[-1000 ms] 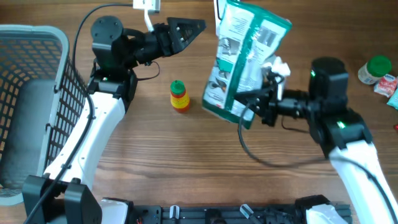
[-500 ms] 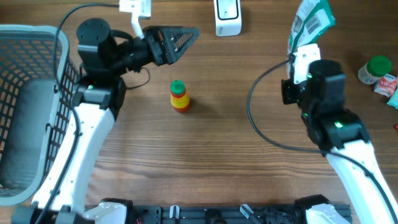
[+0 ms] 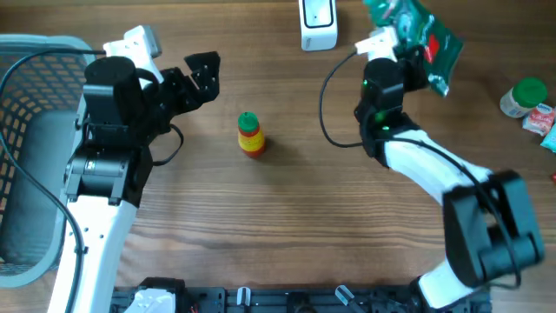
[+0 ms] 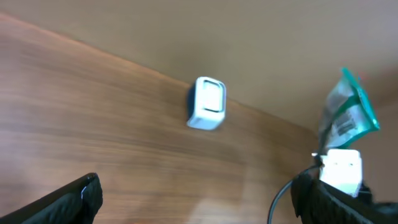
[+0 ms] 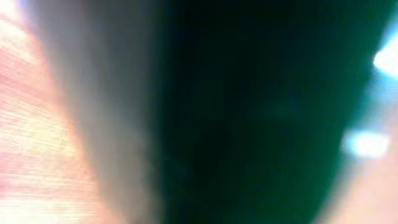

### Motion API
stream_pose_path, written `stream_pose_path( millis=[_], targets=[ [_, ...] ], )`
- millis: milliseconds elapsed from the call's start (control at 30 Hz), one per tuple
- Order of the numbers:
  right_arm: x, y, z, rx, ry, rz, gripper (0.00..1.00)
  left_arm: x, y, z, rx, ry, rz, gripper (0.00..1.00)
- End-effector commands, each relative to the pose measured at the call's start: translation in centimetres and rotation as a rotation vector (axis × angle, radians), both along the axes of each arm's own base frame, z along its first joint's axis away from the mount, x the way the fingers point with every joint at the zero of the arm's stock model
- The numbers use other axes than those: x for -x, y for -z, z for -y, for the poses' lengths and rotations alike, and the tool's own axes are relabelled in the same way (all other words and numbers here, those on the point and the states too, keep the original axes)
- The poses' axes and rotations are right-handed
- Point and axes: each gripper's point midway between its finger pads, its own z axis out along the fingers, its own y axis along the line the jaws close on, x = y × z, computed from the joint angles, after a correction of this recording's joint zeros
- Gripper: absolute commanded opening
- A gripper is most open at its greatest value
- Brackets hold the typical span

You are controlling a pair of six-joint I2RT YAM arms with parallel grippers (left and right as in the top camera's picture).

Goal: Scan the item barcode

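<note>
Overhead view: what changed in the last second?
The right gripper, shut on the green pouch, swung it from mid-table to the far edge, just right of the white scanner. The left gripper, open and empty, drew back toward the basket. The scanner, sauce bottle and green-lidded jar stayed put.

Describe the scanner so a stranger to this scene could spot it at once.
On the wooden table, look to the far edge, midway across. Just left of the green packet stands the scanner. It alone is a small white rounded box.
</note>
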Motion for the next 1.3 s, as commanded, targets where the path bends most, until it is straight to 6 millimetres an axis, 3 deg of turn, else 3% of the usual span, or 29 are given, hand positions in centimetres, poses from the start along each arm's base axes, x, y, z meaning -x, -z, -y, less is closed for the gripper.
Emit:
stream_pose_path(
  millis=[0, 167, 200, 333, 467, 600, 700, 800, 933, 1067, 1133, 1200, 1267],
  targets=[
    [-2.2, 1.0, -1.1, 0.315, -0.059, -0.178, 0.05, -0.1, 0.8, -1.6, -0.058, -0.068, -0.022, 1.0],
    [-6.5, 2.9, -2.2, 0.489, -0.098, -0.308, 0.05, 0.5, 1.9, -1.6, -0.065, -0.066, -0.074, 1.0],
    [-8.3, 3.0, -2.4, 0.521, -0.091, -0.317, 0.05, 0.8, 2.4, -1.7, -0.068, -0.066, -0.096, 1.0],
    [-11.5, 3.1, -3.3, 0.533, -0.095, -0.306, 0.04, 1.1, 2.9, -1.7, -0.071, -0.065, -0.122, 1.0],
    [-14.4, 5.7, -4.4, 0.537, -0.128, -0.341, 0.05, 1.2, 3.4, -1.7, -0.075, -0.067, -0.142, 1.0],
    [-15.7, 7.2, -4.8, 0.521, -0.126, -0.331, 0.04, 0.8, 4.5, -2.7, -0.111, -0.118, -0.172, 1.0],
    [-15.6, 8.8, -5.2, 0.521, -0.143, -0.382, 0.05, 0.2, 5.7, -3.2, -0.132, -0.142, -0.205, 1.0],
    [-15.5, 8.7, -5.6, 0.52, -0.14, -0.378, 0.05, 0.0, 6.2, -3.2, -0.134, -0.141, -0.219, 1.0],
    [-15.0, 4.6, -4.4, 0.484, -0.073, -0.315, 0.04, 0.0, 6.2, -3.2, -0.134, -0.141, -0.219, 1.0],
    [-13.6, -2.2, -1.3, 0.42, -0.009, -0.264, 0.04, 0.0, 6.2, -3.2, -0.134, -0.14, -0.22, 1.0],
    [-11.2, -7.7, 2.3, 0.347, 0.058, -0.227, 0.04, 0.0, 6.2, -3.2, -0.134, -0.141, -0.22, 1.0],
    [-9.1, -11.3, 5.7, 0.307, 0.11, -0.214, 0.04, 0.0, 6.2, -3.2, -0.134, -0.14, -0.22, 1.0],
    [-6.2, -15.1, 10.5, 0.233, 0.196, -0.149, 0.05, 0.0, 6.2, -3.2, -0.134, -0.14, -0.22, 1.0]
  ],
)
